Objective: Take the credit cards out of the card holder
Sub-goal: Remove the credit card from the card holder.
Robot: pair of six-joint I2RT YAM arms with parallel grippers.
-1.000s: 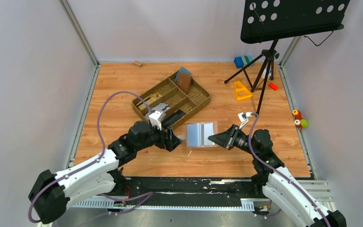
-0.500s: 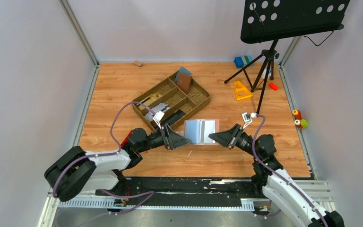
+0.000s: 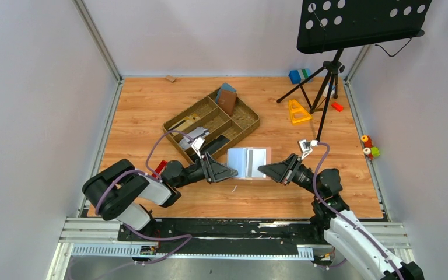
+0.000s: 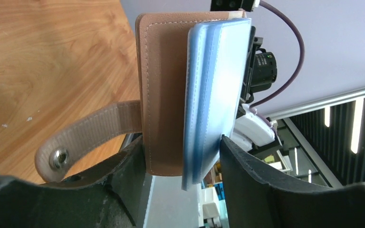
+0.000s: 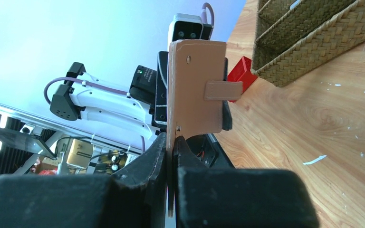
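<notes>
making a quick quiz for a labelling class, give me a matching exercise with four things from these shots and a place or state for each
1 card holder
2 right gripper
3 woven tray
4 music stand

a far right, standing on a tripod
b shut on a tan edge
c spread open, blue-grey side up
d behind the holder, split into compartments

Pairs: 1-c, 2-b, 3-d, 4-a

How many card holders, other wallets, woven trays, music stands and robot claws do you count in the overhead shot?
card holder: 1
other wallets, brown wallet and blue wallet, both in the tray: 2
woven tray: 1
music stand: 1
claws, left claw and right claw: 2
Total: 7
</notes>
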